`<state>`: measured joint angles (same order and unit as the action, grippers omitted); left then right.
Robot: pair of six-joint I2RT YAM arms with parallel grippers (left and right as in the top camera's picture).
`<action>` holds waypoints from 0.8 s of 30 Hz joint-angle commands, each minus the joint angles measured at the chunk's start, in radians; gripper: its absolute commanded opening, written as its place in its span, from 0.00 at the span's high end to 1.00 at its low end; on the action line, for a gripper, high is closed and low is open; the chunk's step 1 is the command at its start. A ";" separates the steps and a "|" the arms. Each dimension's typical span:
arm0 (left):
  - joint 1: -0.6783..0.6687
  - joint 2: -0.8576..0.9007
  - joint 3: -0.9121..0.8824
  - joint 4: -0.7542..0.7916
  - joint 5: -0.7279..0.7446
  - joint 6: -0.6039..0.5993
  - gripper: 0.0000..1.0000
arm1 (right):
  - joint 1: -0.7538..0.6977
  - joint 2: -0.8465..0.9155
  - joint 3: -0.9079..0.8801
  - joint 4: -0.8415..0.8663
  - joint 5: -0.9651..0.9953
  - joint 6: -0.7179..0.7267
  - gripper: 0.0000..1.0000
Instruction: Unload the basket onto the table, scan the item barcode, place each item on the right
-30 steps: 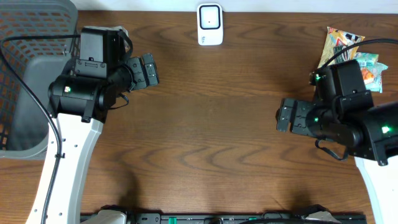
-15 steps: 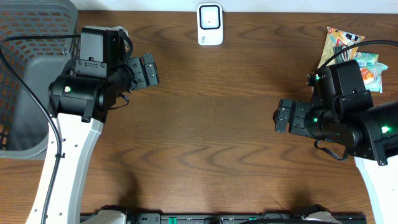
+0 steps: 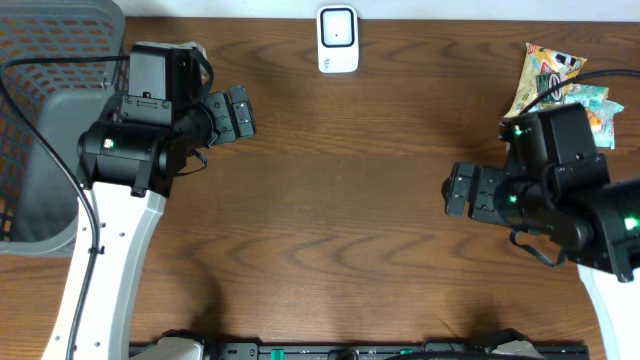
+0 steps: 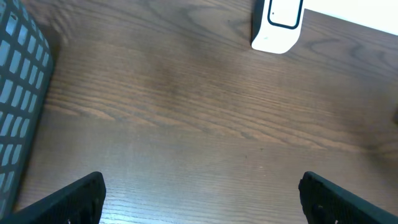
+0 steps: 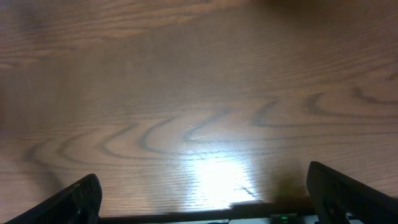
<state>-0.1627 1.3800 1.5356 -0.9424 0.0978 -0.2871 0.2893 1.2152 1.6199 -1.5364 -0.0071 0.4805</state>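
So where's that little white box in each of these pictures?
Overhead: the white box stands at the top edge, middle.
Left wrist: white box at the top edge, right of middle.
Right wrist: not in it.
Shared landmark: the grey basket, far left in overhead and left wrist.

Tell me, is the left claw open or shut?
Open. On the left claw, fingertips stand far apart, table showing between them.
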 commanded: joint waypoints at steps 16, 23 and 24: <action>0.002 -0.002 0.008 -0.003 -0.013 0.006 0.02 | -0.115 -0.238 -0.005 -0.002 0.008 -0.014 0.01; 0.002 -0.002 0.008 -0.003 -0.013 0.006 0.02 | -0.192 -0.319 -0.005 -0.002 0.008 -0.014 0.01; 0.002 -0.002 0.008 -0.003 -0.013 0.006 0.02 | -0.219 -0.341 -0.005 -0.002 0.008 -0.014 0.01</action>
<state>-0.1627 1.3800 1.5356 -0.9424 0.0975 -0.2871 0.1120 0.9039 1.6199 -1.5372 -0.0048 0.4805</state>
